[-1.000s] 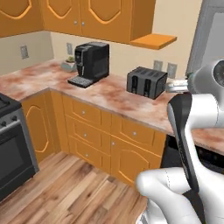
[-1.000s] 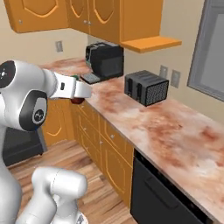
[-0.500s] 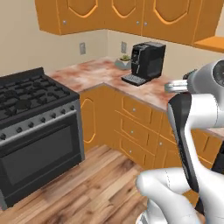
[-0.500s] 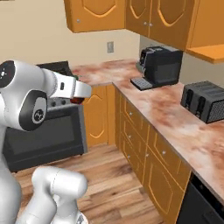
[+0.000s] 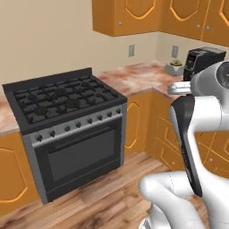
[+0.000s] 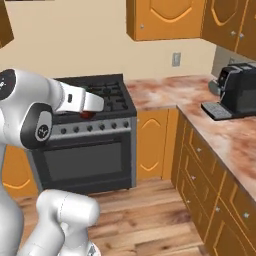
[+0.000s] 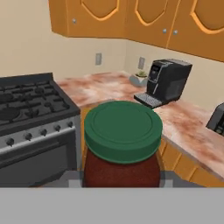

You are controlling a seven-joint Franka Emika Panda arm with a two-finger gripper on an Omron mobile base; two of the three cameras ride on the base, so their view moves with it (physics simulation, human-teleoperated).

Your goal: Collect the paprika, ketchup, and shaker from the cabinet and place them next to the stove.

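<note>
the whole view has swung since a second ago: the toaster and long run of counter that faced the cameras then have slid off to the right, and the stove [image 5: 67, 100] now sits squarely ahead. that is the base turning and driving, not the things moving; the coffee machine [image 6: 240, 92], which was near the middle of the earlier pictures, now stands at the right edge.

the gripper [image 6: 89, 111] hangs in front of the stove's knob row in the right base view, carried on the arm's white forearm. in the hand view the paprika [image 7: 122, 144] sits right up against the camera, its green lid towards the lens and its dark brown body below, with the jaws partly closed on its sides. their width matches the earlier moments, so the hold looks steady through the drive.

for the task, the jar is out of the cabinet [image 5: 129, 15] and on its way. the marbled counter [image 5: 134, 78] just right of the stove is bare and looks like the likely spot to set it down. the ketchup and shaker are yet to be fetched, judging by that bare stretch.
</note>
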